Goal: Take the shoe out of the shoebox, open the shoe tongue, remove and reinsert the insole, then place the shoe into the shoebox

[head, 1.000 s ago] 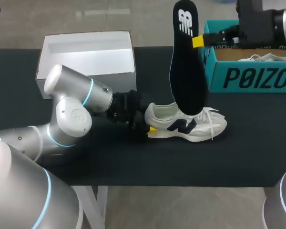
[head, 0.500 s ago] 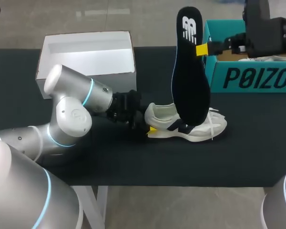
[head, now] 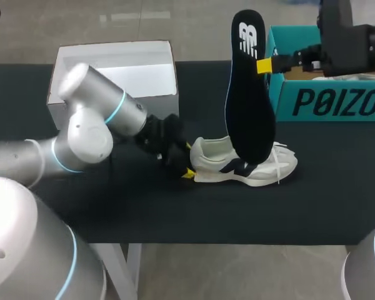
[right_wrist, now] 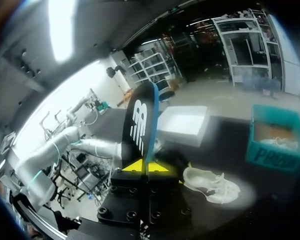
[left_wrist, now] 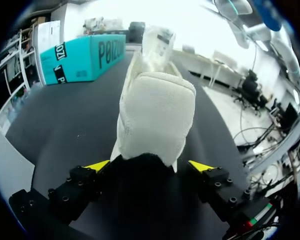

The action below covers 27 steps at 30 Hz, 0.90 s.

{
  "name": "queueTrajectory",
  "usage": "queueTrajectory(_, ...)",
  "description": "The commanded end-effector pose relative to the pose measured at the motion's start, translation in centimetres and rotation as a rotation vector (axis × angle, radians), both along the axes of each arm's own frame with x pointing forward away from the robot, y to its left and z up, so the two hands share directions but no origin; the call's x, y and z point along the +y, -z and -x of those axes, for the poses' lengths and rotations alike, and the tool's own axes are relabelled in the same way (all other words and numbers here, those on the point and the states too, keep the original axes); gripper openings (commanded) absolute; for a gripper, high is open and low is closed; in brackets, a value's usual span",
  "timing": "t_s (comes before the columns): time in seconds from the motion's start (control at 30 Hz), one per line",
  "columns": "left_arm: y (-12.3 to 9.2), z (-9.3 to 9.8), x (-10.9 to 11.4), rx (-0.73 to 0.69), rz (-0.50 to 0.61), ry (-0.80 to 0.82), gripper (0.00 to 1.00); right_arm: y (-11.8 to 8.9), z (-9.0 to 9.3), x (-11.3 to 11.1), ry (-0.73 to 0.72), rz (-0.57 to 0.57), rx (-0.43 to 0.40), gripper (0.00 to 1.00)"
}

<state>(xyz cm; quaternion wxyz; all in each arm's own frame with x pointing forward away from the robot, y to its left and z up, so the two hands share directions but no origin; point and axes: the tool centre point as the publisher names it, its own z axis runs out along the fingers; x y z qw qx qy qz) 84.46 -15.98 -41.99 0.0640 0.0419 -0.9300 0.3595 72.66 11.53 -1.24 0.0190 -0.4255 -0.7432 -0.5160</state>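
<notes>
Black insole held on end above a sneaker at mid-table.

The black table [head: 300, 206] carries a teal cardboard shoebox [head: 325, 100] at its far right and a white open box [head: 112, 69] at its far left. Between them and nearer lies a cream sneaker with a navy logo [head: 250, 165], on its sole, heel to the left. The black foam insole [head: 250, 106] stands upright, its lower end in the air well above the sneaker. The right gripper [right_wrist: 146, 166] pinches the insole's edge near the top between closed tips. The left gripper [left_wrist: 150, 165] is spread wide, the sneaker's heel between its fingers, with a gap on each side.
</notes>
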Motion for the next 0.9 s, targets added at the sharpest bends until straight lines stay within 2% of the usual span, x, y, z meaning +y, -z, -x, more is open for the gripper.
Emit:
queueTrajectory(0.03,-2.9,-0.3,1.3,0.055,-0.187,0.056,1.00,0.1,-0.3,0.0,0.004,0.003,0.005,0.00)
queueTrajectory(0.43,-2.9,-0.3,1.3,0.055,-0.187,0.056,1.00,-0.1,-1.2,0.2,0.034,-0.014,-0.002,0.00)
queueTrajectory(0.47,-3.8,-0.2,0.4,0.057,-0.294,0.036,1.00,-0.2,-1.2,0.3,0.031,-0.012,-0.004,0.00)
queueTrajectory(0.57,-5.9,0.0,-1.2,0.113,-0.496,-0.031,1.00,-0.1,-1.1,0.4,0.017,0.002,-0.012,0.00)
queueTrajectory(0.63,-6.7,0.0,-1.5,0.149,-0.528,-0.065,1.00,0.2,-1.1,0.2,0.017,0.007,-0.012,0.00)
queueTrajectory(0.77,-7.7,0.0,-2.1,0.180,-0.672,-0.095,1.00,0.4,-1.2,0.1,0.018,0.011,-0.012,0.00)
queueTrajectory(0.9,-8.1,0.1,-2.2,0.204,-0.719,-0.101,1.00,0.7,-1.4,-0.1,0.025,0.014,-0.009,0.00)
